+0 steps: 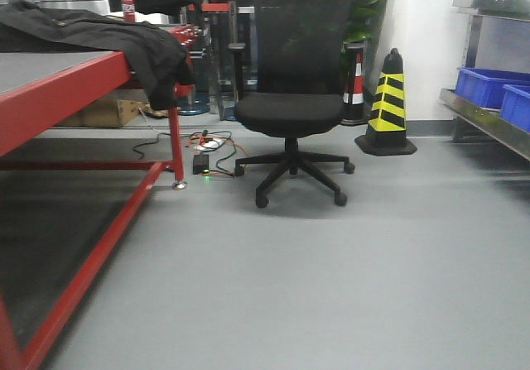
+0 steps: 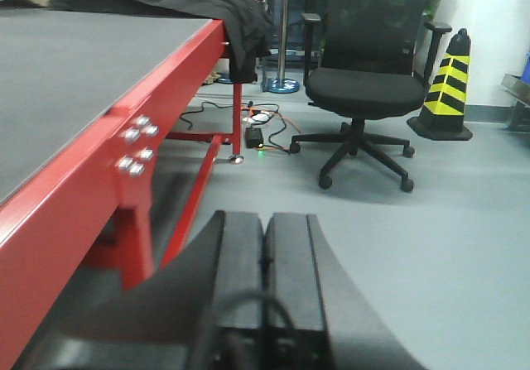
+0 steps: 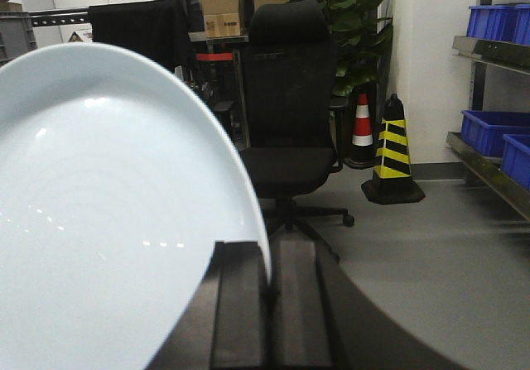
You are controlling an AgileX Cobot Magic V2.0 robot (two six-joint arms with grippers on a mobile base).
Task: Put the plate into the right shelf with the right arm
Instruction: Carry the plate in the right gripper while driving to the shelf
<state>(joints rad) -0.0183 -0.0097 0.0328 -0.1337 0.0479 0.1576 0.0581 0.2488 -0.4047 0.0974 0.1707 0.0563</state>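
Plate (image 3: 108, 204) fills the left half of the right wrist view, tilted on edge, its rim pinched between the closed fingers of the right gripper (image 3: 269, 262) at bottom centre. Right shelf (image 3: 489, 175) with blue bins (image 3: 484, 130) stands at the far right edge, well apart from it. Only the left wrist view shows the left gripper (image 2: 265, 229), fingers pressed together and empty, beside the red table (image 2: 91, 171). Front view gives the floor, an office chair (image 1: 290, 80) and the shelf at right.
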